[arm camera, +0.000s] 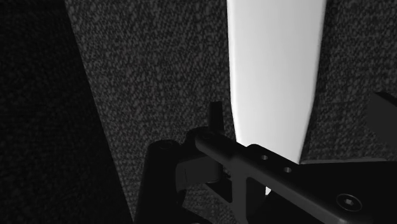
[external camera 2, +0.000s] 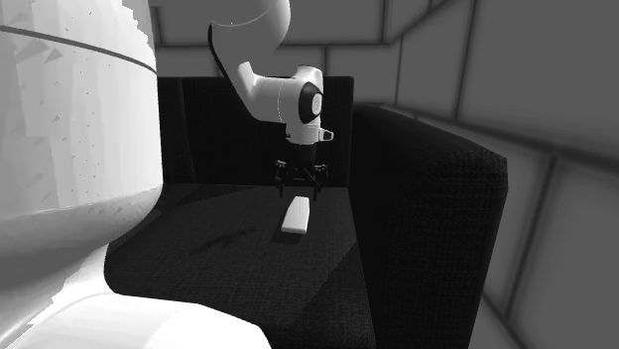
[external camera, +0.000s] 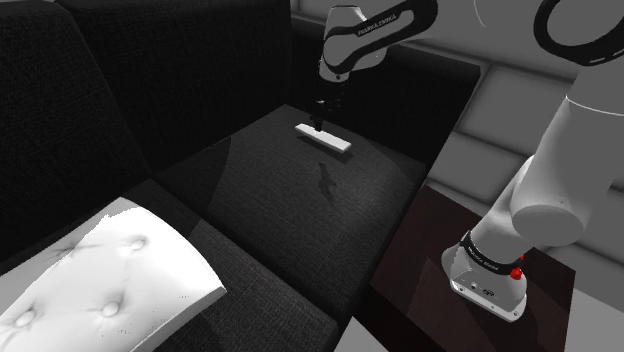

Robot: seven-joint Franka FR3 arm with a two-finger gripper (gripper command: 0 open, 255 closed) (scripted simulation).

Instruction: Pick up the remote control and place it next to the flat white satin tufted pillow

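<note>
One remote (external camera: 335, 141) is straddled by gripper (external camera: 318, 127), jaws wide, for a crosswise grip. Pillow (external camera: 110, 285) lies well apart; carry req'd.

White arm (external camera: 560, 190), dark joints (external camera: 590, 35) (red button (external camera: 516, 271))

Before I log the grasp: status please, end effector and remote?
Black two-finger end effector open, straddling one end of the white rectangular remote control, not clasping. Remote flat on dark fabric sofa seat. Nothing between it and the white tufted pillow.
</note>
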